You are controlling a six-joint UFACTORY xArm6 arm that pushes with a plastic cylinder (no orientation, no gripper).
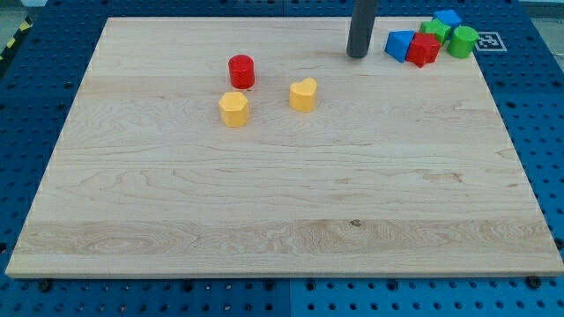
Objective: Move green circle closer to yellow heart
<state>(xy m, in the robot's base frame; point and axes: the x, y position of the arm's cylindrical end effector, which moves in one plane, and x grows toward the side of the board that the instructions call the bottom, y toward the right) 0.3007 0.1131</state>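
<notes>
Tip point(357, 55) sits left of blue block point(399, 44), green circle point(462, 41) far right, yellow heart point(303, 94) mid-board; no claw visible.

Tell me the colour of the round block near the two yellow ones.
Red cylinder, clearest in the camera view.

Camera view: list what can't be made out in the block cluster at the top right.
- Green block, camera view: partly hidden behind the red block; shape a star.
- Upper blue block: partly covered by green pieces; shape uncertain.
- Green circle: contact with its neighbours unclear.
- My tip: stands left of the lower blue block.
</notes>
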